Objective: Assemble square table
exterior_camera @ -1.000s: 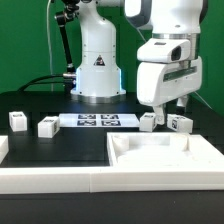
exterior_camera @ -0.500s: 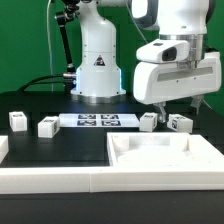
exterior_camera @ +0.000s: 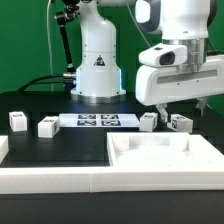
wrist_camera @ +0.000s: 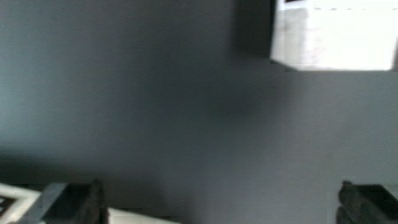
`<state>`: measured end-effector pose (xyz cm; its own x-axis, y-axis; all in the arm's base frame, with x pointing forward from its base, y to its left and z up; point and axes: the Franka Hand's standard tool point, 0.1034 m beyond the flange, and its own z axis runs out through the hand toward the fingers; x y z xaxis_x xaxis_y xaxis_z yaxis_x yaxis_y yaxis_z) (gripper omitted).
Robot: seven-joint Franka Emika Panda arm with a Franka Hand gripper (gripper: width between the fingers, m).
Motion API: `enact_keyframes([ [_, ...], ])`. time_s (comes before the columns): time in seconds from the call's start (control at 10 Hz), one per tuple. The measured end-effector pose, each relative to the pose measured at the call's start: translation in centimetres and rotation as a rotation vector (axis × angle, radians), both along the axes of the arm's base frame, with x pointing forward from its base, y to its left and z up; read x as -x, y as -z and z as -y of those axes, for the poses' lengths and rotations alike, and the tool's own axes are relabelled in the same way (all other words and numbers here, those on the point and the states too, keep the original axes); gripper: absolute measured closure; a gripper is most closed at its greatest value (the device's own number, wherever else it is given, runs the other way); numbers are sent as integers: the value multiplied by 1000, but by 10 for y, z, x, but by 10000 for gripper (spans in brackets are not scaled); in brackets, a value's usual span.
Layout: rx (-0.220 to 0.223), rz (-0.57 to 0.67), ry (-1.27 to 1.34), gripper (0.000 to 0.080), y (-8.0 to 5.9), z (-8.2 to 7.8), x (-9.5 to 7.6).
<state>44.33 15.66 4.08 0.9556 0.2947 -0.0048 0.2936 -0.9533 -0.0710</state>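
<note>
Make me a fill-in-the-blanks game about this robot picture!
1. ___ short white legs stand on the dark work surface.
2. The pincer is open and holds ___.
3. The square tabletop lies on the exterior view's ___ side.
4. The marker board has ___ legs on each side of it.
Missing words: four; nothing; right; two.

The wrist view is all blur: a white block point(wrist_camera: 334, 35) runs out of the picture, my fingers point(wrist_camera: 79, 200) show only as cropped dark stubs, and a pale scrap point(wrist_camera: 15, 192) at the border I cannot identify. In the exterior view the right edge clips my gripper point(exterior_camera: 185, 104), and the legs point(exterior_camera: 180, 123) carry tags too small to read.
</note>
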Motion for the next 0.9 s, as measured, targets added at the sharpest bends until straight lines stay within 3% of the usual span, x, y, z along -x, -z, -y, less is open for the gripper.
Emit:
enact_keyframes([
  [0.2,-1,-5,-22,151,5,-14,8],
  [0.5,6,-23,-22,151,5,-12,8],
  [0.7,65,-174,-26,151,2,-7,17],
  [0.9,97,-273,-26,151,5,-3,25],
])
